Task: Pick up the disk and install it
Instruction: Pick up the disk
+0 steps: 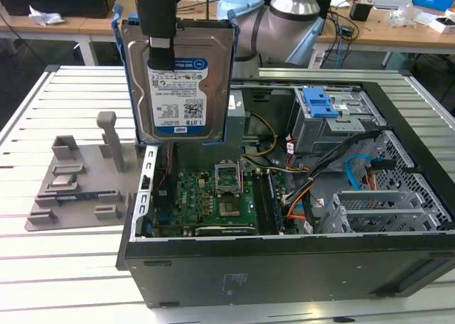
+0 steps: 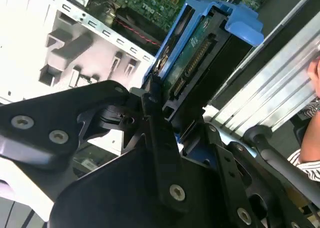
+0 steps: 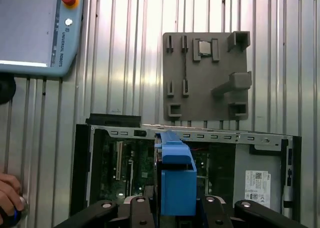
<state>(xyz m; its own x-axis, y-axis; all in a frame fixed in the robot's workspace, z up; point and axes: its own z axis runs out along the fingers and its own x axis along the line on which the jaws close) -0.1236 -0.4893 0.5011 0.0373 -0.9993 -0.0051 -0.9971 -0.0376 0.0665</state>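
Note:
The disk (image 1: 183,89), a silver-grey hard drive with a blue-and-white label in a bright blue bracket, hangs upright above the exterior view's left part of the open computer case (image 1: 284,271). My gripper (image 1: 161,52) comes down from above and is shut on the disk, one black finger lying over its labelled face. The second wrist view has the black fingers (image 2: 156,115) clamped on the disk (image 2: 192,55) at its connector end. From the first wrist view, the blue bracket of the disk (image 3: 176,180) sits between the finger bases over the case's motherboard.
A grey drive cage with a blue latch (image 1: 323,102) stands inside the case. A grey fixture plate (image 1: 78,182) lies beside the case on the slatted table. A teach pendant (image 3: 35,28) and a person's hand (image 3: 7,198) are at the table's edge.

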